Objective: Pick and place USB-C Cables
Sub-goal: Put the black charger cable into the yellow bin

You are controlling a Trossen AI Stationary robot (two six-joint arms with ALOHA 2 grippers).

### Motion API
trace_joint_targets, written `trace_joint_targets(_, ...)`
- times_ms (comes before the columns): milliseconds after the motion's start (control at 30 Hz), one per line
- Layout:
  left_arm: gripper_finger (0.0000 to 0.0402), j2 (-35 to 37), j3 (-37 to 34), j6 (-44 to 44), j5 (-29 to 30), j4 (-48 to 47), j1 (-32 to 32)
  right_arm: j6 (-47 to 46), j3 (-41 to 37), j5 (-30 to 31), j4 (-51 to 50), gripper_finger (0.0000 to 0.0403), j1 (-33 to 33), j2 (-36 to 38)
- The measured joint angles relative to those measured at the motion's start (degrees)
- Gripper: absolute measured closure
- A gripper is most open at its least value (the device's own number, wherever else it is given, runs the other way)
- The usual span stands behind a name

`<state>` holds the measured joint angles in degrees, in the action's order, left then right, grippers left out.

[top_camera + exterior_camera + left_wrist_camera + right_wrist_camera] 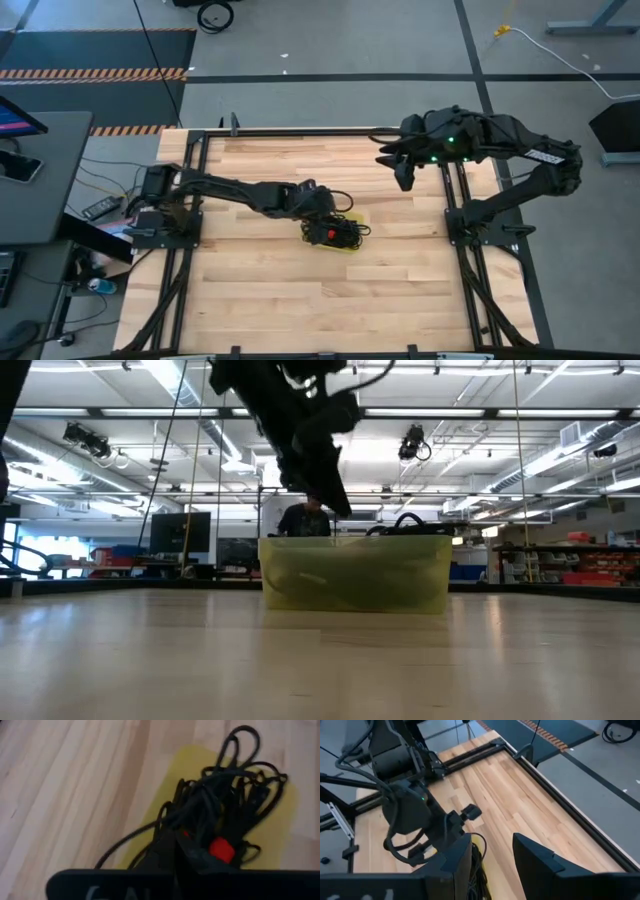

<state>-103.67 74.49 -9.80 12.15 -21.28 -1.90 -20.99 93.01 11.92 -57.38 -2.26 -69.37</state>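
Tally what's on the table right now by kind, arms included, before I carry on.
Robot arms: 2, left gripper over the bin, right gripper raised at the far right.
Yellow bins: 1.
Cable piles: 1 tangled black pile in the bin; separate cables cannot be counted.
Red connectors or ties: 1 clearly visible.
Total: 5.

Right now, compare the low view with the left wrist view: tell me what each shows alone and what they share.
Only the low view shows the yellow bin side-on with its translucent walls, the left arm coming down from above behind its rim, and a person in the room beyond.

Only the left wrist view shows the USB-C cables as a tangled black pile with a red connector, looked down on, plus bare wooden table beside them.

Both show the bin and black cable loops rising from it.
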Motion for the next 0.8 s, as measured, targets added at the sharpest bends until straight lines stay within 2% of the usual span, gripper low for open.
trace_joint_targets(100,0.0399,-2.1,0.0,-0.1,-1.1,0.6,0.4,0.1,0.0,0.0,-0.2,0.0253,0.0,-1.0)
trace_joint_targets(233,0.0399,-5.2,0.0,-2.4,-5.9,1.2,0.4,0.4,0.0,0.0,-0.7,0.0253,0.0,-2.0)
trace_joint_targets(500,0.0400,-9.0,0.1,-6.0,-9.7,0.1,-3.6,0.5,0.0,-0.2,-1.8,0.0253,0.0,-2.7)
trace_joint_targets(633,0.0401,-9.0,0.1,-7.5,-8.6,-0.8,-4.5,0.6,0.0,-0.2,-2.0,0.0253,0.0,-2.7)
trace_joint_targets(800,0.0401,-7.3,1.9,-4.6,-4.5,-4.0,-3.2,0.8,0.0,-0.3,-2.5,0.0253,0.0,-2.7)
